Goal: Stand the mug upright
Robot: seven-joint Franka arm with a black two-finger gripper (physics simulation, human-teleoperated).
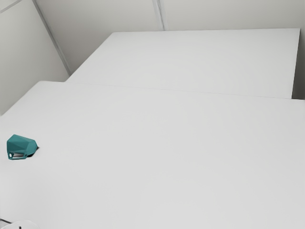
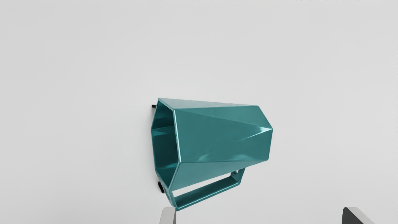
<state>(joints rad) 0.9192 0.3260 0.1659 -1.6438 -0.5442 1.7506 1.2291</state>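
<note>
The teal faceted mug (image 1: 21, 145) lies on its side on the white table, near the exterior view's left edge, with its handle toward that view's lower edge. In the wrist view the mug (image 2: 220, 135) shows its hollow mouth at one end and its closed, narrower base at the other. Its angular handle (image 2: 208, 193) is on the side facing my fingertips. My gripper (image 2: 260, 215) is open, its two fingers wide apart with nothing between the tips. One fingertip overlaps the handle's corner by the mouth in that view; whether they touch I cannot tell.
The white table (image 1: 167, 157) stretches across the exterior view, with another white surface (image 1: 190, 62) beyond its far edge. Pale walls (image 1: 100, 19) stand behind. A white rounded part (image 1: 21, 225) with a dark mark sits at the exterior view's lower left corner, beside a dark line.
</note>
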